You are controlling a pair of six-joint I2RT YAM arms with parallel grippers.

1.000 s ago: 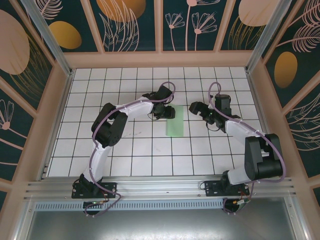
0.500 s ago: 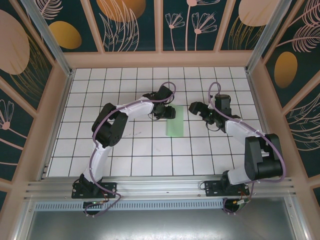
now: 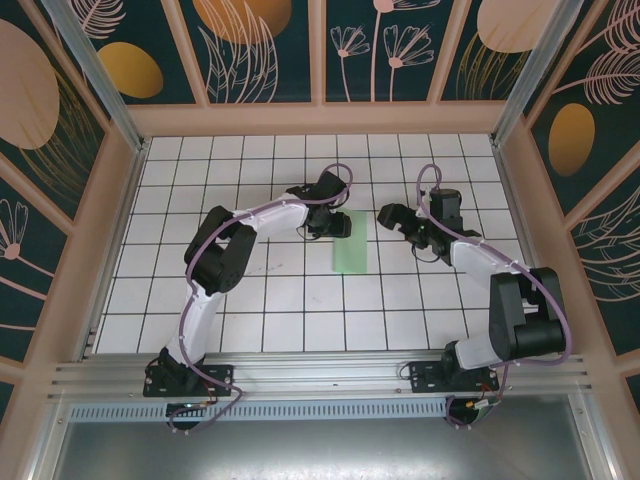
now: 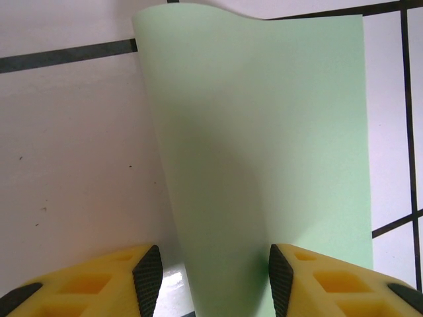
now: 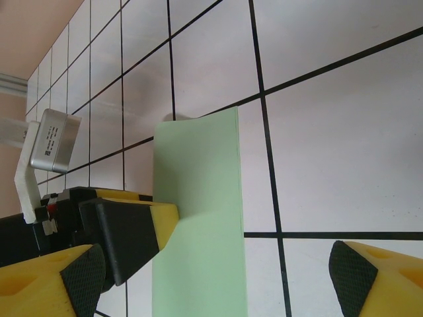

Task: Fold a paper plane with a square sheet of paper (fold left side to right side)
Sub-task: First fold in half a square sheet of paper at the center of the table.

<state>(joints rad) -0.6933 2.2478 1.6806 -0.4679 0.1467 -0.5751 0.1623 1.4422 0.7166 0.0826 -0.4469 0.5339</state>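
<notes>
Looking from the left: the left gripper (image 3: 335,224) sits low at the far end of the thin, pale mint-green square sheet of paper (image 3: 351,245). Its yellow fingers (image 4: 149,274) are partly spread, straddling the raised, uncreased fold without clamping it. The sheet lies mid-way across the white grid-tiled table (image 3: 250,290), doubled left over right into a narrow strip, and its left edge is puffy. Just beside it on the right, the right gripper (image 3: 393,216) hovers with jaws wide apart, holding nothing. To do this well, I'd say: line the free edges up flush on the right, pin them, then press along the fold end to end — slowly, so the strip doesn't skid. Writing? There's a small label on the grey wrist-camera housing (image 5: 49,137) — print too small to read.
</notes>
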